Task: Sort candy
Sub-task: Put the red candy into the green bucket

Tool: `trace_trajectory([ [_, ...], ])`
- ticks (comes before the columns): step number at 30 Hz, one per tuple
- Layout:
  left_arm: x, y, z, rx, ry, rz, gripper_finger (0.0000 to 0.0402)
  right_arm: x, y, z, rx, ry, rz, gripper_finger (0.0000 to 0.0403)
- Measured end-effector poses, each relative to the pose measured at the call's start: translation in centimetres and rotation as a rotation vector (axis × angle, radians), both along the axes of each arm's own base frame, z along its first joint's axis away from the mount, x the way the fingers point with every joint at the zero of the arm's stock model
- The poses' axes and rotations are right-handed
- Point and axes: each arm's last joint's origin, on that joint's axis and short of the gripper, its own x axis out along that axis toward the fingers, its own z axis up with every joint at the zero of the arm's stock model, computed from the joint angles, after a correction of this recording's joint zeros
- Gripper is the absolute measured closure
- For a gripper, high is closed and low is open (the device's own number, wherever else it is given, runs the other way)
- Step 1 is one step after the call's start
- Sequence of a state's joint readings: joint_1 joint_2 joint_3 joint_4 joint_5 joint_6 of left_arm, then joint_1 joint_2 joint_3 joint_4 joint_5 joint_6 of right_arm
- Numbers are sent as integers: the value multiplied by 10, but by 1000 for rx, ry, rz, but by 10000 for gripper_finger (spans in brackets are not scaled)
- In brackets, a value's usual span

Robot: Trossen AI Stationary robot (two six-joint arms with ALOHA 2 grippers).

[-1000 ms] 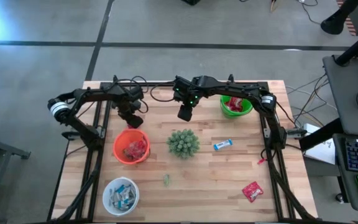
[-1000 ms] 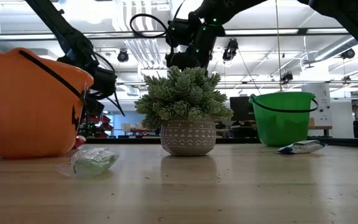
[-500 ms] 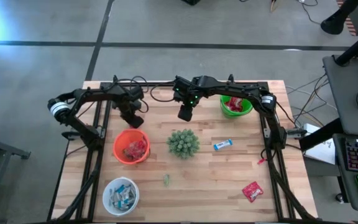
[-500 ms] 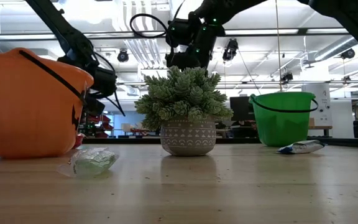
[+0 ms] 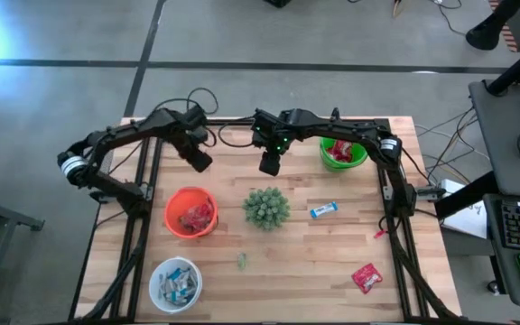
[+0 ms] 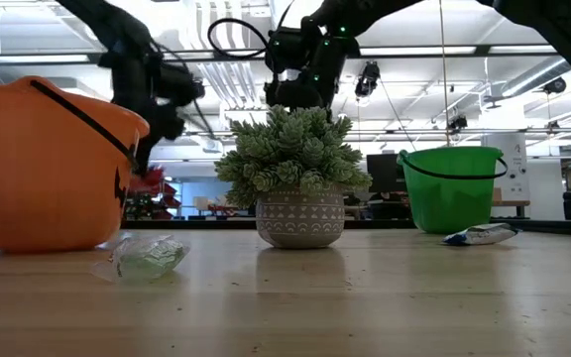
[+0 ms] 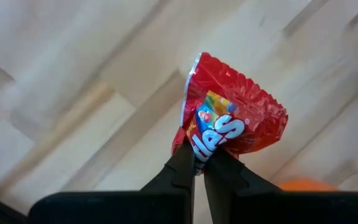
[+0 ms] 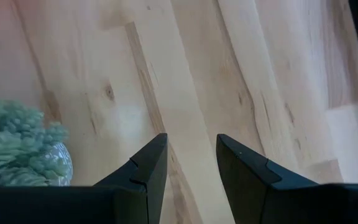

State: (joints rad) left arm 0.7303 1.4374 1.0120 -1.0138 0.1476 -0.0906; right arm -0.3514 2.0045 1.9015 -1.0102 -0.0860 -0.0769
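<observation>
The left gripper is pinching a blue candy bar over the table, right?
Not quite. The left gripper is shut on a red packet, not a blue bar. The left wrist view shows it held above the table. The blue bar lies on the table near the plant in the high view.

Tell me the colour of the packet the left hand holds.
Red packet, with colourful lettering; clearest in the left wrist view.

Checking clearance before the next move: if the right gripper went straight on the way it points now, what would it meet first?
Probably bare table: the open right gripper points at wood, with the potted plant off to one side.
</observation>
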Motion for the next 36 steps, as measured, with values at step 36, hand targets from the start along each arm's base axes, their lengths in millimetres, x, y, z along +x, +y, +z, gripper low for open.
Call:
trace_trajectory([
  [36, -30, -30, 105, 403, -300, -452, 401, 43, 11, 113, 214, -750, -134, 272],
])
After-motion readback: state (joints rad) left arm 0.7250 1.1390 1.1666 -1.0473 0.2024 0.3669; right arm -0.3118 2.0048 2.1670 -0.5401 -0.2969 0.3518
